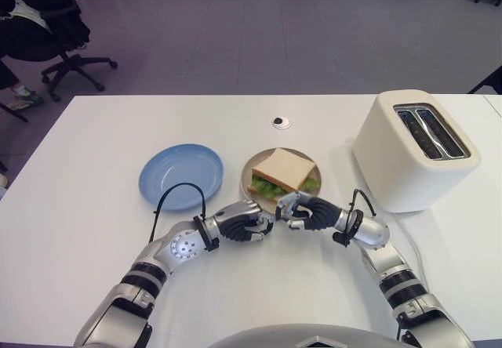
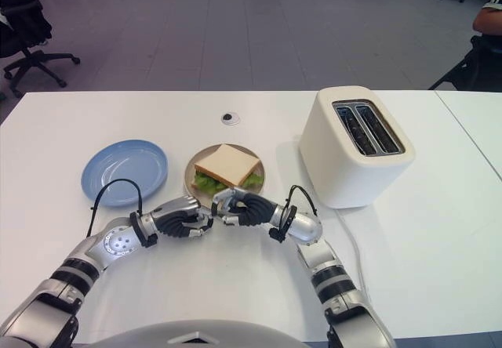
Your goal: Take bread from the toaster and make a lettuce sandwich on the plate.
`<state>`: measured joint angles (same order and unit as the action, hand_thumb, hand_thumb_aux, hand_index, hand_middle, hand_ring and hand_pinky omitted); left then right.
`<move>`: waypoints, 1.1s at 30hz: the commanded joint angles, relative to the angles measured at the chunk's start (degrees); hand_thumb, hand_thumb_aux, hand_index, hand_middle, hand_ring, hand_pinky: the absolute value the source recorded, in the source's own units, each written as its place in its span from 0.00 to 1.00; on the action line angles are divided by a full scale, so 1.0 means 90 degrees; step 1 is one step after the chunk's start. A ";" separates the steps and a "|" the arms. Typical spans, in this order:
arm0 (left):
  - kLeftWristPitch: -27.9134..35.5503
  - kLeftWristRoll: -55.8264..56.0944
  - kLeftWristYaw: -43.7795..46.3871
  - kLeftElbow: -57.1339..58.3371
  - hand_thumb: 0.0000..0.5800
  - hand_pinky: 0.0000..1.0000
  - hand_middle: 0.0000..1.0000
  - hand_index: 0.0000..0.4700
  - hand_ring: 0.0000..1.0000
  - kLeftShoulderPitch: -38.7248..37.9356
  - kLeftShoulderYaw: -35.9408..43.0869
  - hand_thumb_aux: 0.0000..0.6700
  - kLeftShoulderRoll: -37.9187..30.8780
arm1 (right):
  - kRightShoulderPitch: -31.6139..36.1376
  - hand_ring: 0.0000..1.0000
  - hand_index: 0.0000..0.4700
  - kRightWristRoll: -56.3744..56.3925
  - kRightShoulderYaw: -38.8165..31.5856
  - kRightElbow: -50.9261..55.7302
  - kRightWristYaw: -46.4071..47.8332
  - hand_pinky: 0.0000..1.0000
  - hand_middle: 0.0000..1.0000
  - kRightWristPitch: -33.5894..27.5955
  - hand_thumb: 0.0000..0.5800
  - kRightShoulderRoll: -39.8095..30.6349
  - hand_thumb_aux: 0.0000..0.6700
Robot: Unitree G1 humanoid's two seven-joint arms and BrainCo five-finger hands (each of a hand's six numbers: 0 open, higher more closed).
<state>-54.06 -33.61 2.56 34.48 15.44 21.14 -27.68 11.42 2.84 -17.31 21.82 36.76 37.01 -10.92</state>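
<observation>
White table point(image 1: 94, 207): sandwich point(image 1: 282, 169) flat on plate point(image 1: 244, 181), corners diamond-wise

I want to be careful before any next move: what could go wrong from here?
1. The left hand and right hand are curled right at the near rim of the plate; a careless move might shove it and slide the top bread off the lettuce.
2. The cord of the toaster lies beside the right forearm and might snag.
</observation>
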 commanded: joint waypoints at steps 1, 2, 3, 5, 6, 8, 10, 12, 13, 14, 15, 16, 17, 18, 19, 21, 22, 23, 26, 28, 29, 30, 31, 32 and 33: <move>0.0126 -0.0452 -0.1062 0.0261 1.00 1.00 1.00 1.00 1.00 0.0344 -0.0230 1.00 0.0118 | 0.0195 1.00 1.00 0.0154 0.0360 0.0154 -0.0408 1.00 1.00 0.0210 1.00 0.0284 1.00; -0.0056 -0.0321 -0.1125 0.0202 1.00 1.00 1.00 1.00 1.00 0.0332 -0.0254 1.00 0.0147 | 0.0200 1.00 1.00 0.0274 0.0436 0.0099 -0.0443 1.00 1.00 0.0274 1.00 0.0349 1.00; -0.0307 0.0097 -0.1112 0.0104 1.00 1.00 1.00 0.95 1.00 0.0304 -0.0334 0.95 0.0231 | 0.0189 1.00 1.00 0.0480 0.0514 -0.0030 -0.0431 1.00 1.00 0.0313 1.00 0.0398 1.00; -0.0806 0.1025 -0.0900 -0.0213 0.87 1.00 1.00 0.64 1.00 0.0184 -0.0335 0.64 0.0290 | 0.0132 0.81 1.00 0.1028 0.0670 -0.0431 -0.0304 0.81 0.81 0.0258 1.00 0.0433 1.00; -0.0958 0.1647 -0.0680 -0.0445 0.64 1.00 1.00 0.40 1.00 0.0094 -0.0266 0.40 0.0275 | 0.0083 0.56 1.00 0.1374 0.0736 -0.0707 -0.0188 0.56 0.56 0.0146 1.00 0.0410 1.00; -0.1142 0.2677 -0.0273 -0.0957 0.00 1.00 1.00 0.00 1.00 -0.0100 -0.0063 0.00 0.0140 | -0.0022 0.00 0.71 0.1965 0.0850 -0.1248 -0.0009 0.00 0.00 -0.0092 0.92 0.0351 0.71; -0.1140 0.3913 0.0074 -0.1690 0.00 0.67 0.67 0.00 0.67 -0.0318 0.0092 0.00 -0.0019 | -0.0065 0.00 0.00 0.2470 0.1087 -0.1757 -0.0057 0.00 0.00 -0.0332 0.00 0.0345 0.00; -0.0961 0.4802 0.0266 -0.2286 0.00 0.00 0.00 0.00 0.00 -0.0456 -0.0039 0.00 -0.0028 | -0.0007 0.00 0.00 0.2517 0.1420 -0.1995 -0.0371 0.00 0.00 -0.0347 0.00 0.0405 0.00; -0.0840 0.4831 0.0223 -0.2396 0.00 0.00 0.00 0.00 0.00 -0.0461 -0.0276 0.00 0.0086 | 0.0040 0.00 0.00 0.2326 0.1581 -0.1992 -0.0572 0.00 0.00 -0.0237 0.00 0.0446 0.00; -0.0684 0.4630 0.0075 -0.2421 0.00 0.00 0.00 0.00 0.00 -0.0418 -0.0583 0.00 0.0270 | 0.0109 0.00 0.00 0.1867 0.1750 -0.1893 -0.0866 0.00 0.00 0.0003 0.00 0.0492 0.00; -0.0556 0.4369 -0.0082 -0.2379 0.00 0.00 0.00 0.00 0.00 -0.0353 -0.0857 0.00 0.0464 | 0.0165 0.00 0.00 0.1393 0.1866 -0.1780 -0.1136 0.00 0.00 0.0239 0.00 0.0543 0.00; -0.0476 0.4127 -0.0193 -0.2334 0.00 0.00 0.00 0.00 0.00 -0.0315 -0.1065 0.00 0.0642 | 0.0198 0.00 0.00 0.0999 0.1916 -0.1679 -0.1338 0.00 0.00 0.0423 0.00 0.0586 0.00; -0.0418 0.3841 -0.0269 -0.2347 0.00 0.00 0.00 0.00 0.00 -0.0310 -0.1214 0.00 0.0798 | 0.0213 0.00 0.00 0.0660 0.1901 -0.1574 -0.1490 0.00 0.00 0.0582 0.00 0.0628 0.00; -0.0384 0.3657 -0.0291 -0.2378 0.00 0.00 0.00 0.00 0.00 -0.0326 -0.1297 0.00 0.0914 | 0.0215 0.00 0.00 0.0451 0.1854 -0.1499 -0.1578 0.00 0.00 0.0679 0.00 0.0665 0.00; -0.0363 0.3561 -0.0273 -0.2407 0.00 0.00 0.00 0.00 0.00 -0.0351 -0.1344 0.00 0.1009 | 0.0213 0.00 0.00 0.0294 0.1801 -0.1431 -0.1645 0.00 0.00 0.0767 0.00 0.0690 0.00; -0.0346 0.3426 -0.0231 -0.2441 0.00 0.00 0.00 0.00 0.00 -0.0387 -0.1422 0.00 0.1161 | 0.0208 0.00 0.00 0.0112 0.1720 -0.1341 -0.1725 0.00 0.00 0.0887 0.00 0.0713 0.00; -0.0343 0.3389 -0.0206 -0.2445 0.00 0.00 0.00 0.00 0.00 -0.0395 -0.1453 0.00 0.1212 | 0.0207 0.00 0.00 0.0067 0.1689 -0.1316 -0.1747 0.00 0.00 0.0920 0.00 0.0708 0.00; -0.0351 0.3339 -0.0184 -0.2441 0.00 0.00 0.00 0.00 0.00 -0.0409 -0.1489 0.00 0.1262 | 0.0201 0.00 0.00 0.0042 0.1648 -0.1307 -0.1753 0.00 0.00 0.0946 0.00 0.0693 0.00; -0.0374 0.3172 -0.0122 -0.2391 0.00 0.00 0.00 0.00 0.00 -0.0419 -0.1549 0.00 0.1404 | 0.0176 0.00 0.00 -0.0070 0.1545 -0.1296 -0.1788 0.00 0.00 0.1035 0.00 0.0646 0.00; -0.0382 0.3072 -0.0102 -0.2369 0.00 0.00 0.00 0.00 0.00 -0.0419 -0.1558 0.00 0.1485 | 0.0153 0.00 0.00 -0.0139 0.1486 -0.1303 -0.1821 0.00 0.00 0.1087 0.00 0.0635 0.00; -0.0394 0.3021 -0.0091 -0.2354 0.00 0.00 0.00 0.00 0.00 -0.0421 -0.1556 0.00 0.1519 | 0.0140 0.00 0.00 -0.0197 0.1446 -0.1303 -0.1839 0.00 0.00 0.1124 0.00 0.0628 0.00; -0.0404 0.2976 -0.0077 -0.2342 0.00 0.00 0.00 0.00 0.00 -0.0424 -0.1556 0.00 0.1550 | 0.0127 0.00 0.00 -0.0260 0.1401 -0.1308 -0.1851 0.00 0.00 0.1159 0.00 0.0621 0.00; -0.0415 0.2941 -0.0061 -0.2330 0.00 0.00 0.00 0.00 0.00 -0.0428 -0.1555 0.00 0.1580 | 0.0105 0.00 0.00 -0.0318 0.1344 -0.1329 -0.1855 0.00 0.00 0.1193 0.00 0.0613 0.00; -0.0429 0.2919 -0.0043 -0.2317 0.00 0.00 0.00 0.00 0.00 -0.0433 -0.1557 0.00 0.1601 | 0.0083 0.00 0.00 -0.0365 0.1293 -0.1356 -0.1859 0.00 0.00 0.1220 0.00 0.0605 0.00; -0.0447 0.2896 -0.0020 -0.2301 0.00 0.00 0.00 0.00 0.00 -0.0440 -0.1553 0.00 0.1613 | 0.0058 0.00 0.00 -0.0412 0.1242 -0.1389 -0.1863 0.00 0.00 0.1249 0.00 0.0598 0.00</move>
<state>-57.89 -6.67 1.76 13.09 11.95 7.26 -13.42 12.64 0.63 -5.20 9.82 20.03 47.85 -5.08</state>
